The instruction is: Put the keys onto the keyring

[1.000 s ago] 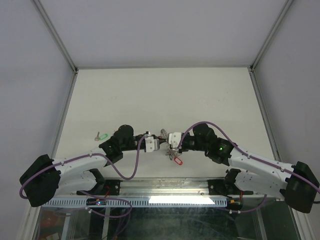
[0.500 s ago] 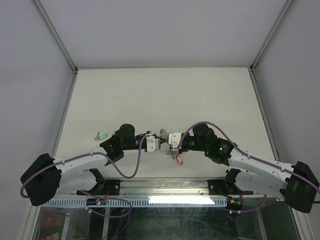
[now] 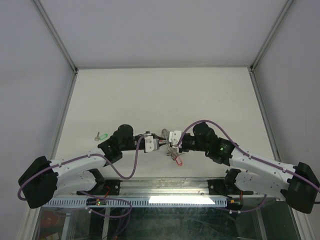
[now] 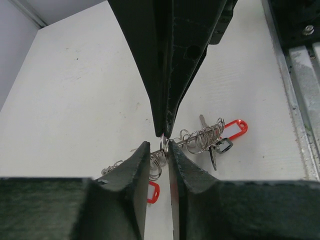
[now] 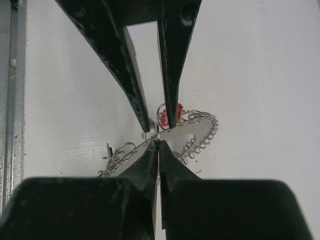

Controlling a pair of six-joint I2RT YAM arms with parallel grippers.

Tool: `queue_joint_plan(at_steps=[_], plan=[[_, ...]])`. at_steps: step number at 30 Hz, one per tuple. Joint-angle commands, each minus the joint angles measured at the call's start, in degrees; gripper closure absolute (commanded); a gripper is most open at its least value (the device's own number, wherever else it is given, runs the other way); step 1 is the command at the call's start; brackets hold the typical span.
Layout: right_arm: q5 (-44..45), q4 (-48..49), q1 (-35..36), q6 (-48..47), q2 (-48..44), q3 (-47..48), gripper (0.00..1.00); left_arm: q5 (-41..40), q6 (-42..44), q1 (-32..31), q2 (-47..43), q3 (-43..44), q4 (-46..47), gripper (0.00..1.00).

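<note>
Plainly, two tools meet tip to tip near the near edge of the surface (image 3: 160, 95), about midway between left and right, with one keyring (image 4: 200, 137) between them. The right tool (image 5: 157, 145) has its fingers pressed together and seems to pinch the ring's thin wire at the very tips. The left tool (image 4: 159, 148) stands a little spread. A loop of the wire sits in the narrow gap between its fingers, and the wire does not fill that gap. The keyring is a tangle of many small silvery loops. I count two red heads among them, one on the ring's right (image 4: 234, 129) and one just beside the left tool's fingers (image 4: 153, 191). I cannot tell which red head is a loose key, nor whether the ring hangs clear of the surface. One green key (image 3: 103, 135) lies alone on the surface, well to the left of the tools.
</note>
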Motion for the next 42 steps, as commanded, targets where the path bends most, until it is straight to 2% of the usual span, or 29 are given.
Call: queue_joint_plan(at_steps=[1,5,10,14,22,33,38,42], plan=[[2.5,1.6,0.3,3.5,-3.0,2.3,1.0,1.5,-3.7,-0.5,-5.7,-1.3,4.3,0.75],[3.4,2.6,0.2,4.3,-4.2,1.7,1.0,1.7,-7.8,-0.5,-9.2,-4.0,6.3,0.68],[3.4,5.7,0.2,5.3,-6.1,0.3,1.0,-1.2,-12.3,-0.5,-11.4,-7.0,9.3,0.66],[2.8,8.1,0.2,6.2,-7.2,-0.4,1.0,-3.7,-16.7,-0.5,-10.7,-8.3,14.6,0.7],[1.7,11.7,0.2,8.5,-9.1,-1.7,1.0,-7.6,-19.1,-0.5,-7.7,-6.9,16.7,0.82],[-0.8,12.0,0.2,10.1,-10.5,-1.7,1.0,-11.3,-18.1,-0.5,-6.5,-6.6,18.3,0.82],[0.7,12.8,0.2,10.5,-10.4,-1.6,1.0,-10.0,-18.0,-0.5,-6.0,-6.1,18.8,0.78],[2.4,12.3,0.2,10.5,-9.8,-1.2,1.0,-7.1,-18.2,-0.5,-6.1,-6.4,20.1,0.7]])
